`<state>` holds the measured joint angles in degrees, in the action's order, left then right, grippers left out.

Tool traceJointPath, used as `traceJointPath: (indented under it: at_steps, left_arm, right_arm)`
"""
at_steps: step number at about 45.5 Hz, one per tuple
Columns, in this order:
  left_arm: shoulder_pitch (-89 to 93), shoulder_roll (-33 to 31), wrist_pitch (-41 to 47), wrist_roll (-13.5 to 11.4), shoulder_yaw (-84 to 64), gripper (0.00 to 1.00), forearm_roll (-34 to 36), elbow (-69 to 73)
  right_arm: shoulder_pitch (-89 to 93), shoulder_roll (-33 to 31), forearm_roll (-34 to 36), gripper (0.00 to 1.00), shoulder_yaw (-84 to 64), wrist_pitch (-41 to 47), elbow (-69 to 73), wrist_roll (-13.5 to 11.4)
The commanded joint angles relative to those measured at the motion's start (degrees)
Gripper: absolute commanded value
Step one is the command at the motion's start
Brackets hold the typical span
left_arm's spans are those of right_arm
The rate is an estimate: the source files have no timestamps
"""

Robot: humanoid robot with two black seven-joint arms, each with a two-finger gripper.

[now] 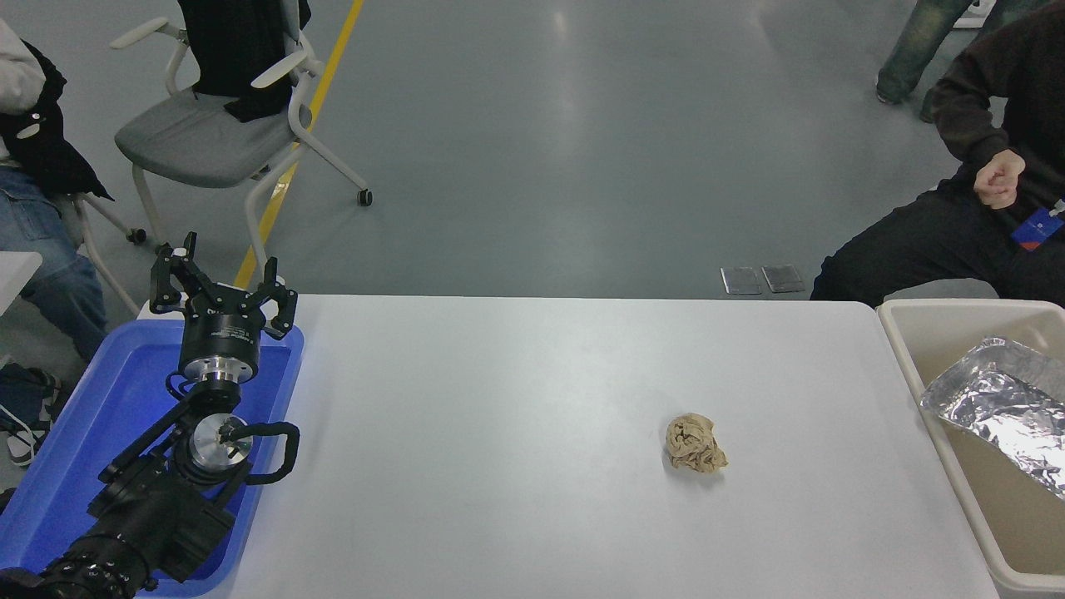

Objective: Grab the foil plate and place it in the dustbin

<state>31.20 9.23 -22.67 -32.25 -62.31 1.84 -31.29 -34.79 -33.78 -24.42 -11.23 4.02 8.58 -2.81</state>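
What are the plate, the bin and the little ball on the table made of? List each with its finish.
Foil plate: aluminium foil by the look, shiny, crinkled silver.
Dustbin: probably plastic, smooth matte cream-beige with a thick rounded rim.
Paper ball: seemingly crumpled tan paper, dull and creased.

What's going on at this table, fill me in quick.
The right gripper is letting go of the foil plate right now. The foil plate is just going into the dustbin at the table's right end. The right arm is out of view. The left gripper sits parked, open, over the blue tray. A crumpled paper ball is on the white table. A seated person waits beyond the bin.
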Motion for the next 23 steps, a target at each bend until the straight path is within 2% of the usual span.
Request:
traceJointPath:
  at_steps: [1,10,15,20,21,23]
  left_arm:
    - [0.1,0.0,0.0,0.0,0.0,0.99,0.0,0.0]
    - [0.1,0.0,0.0,0.1,0.0,0.99,0.0,0.0]
    - [0.1,0.0,0.0,0.1,0.1,0.99,0.0,0.0]
    - [0.1,0.0,0.0,0.1,0.1,0.99,0.0,0.0]
    - [0.1,0.0,0.0,0.1,0.1,0.99,0.1,-0.1]
    - [0.1,0.0,0.0,0.1,0.1,0.99,0.1,-0.1]
  right_arm:
    - [0.1,0.7,1.0,1.0,0.2,-0.2,-0.2,0.2]
    - [-6.1,-0.5,0.1,1.0,-0.5,-0.2,7.0,0.2]
    - [-12.9,-6.5,-1.9,1.0,-4.6,-0.2,17.0,0.0]
    - [-22.4,-11.3,-7.0,1.0,-9.9,-0.2,29.9,-0.1]
    - [-27.1,-14.4,-9.5,1.0,-12.0,-0.2,37.0,-0.3]
    - [-30.8,-16.5,-11.5,1.0,-13.7,-0.1,42.6,-0.4]
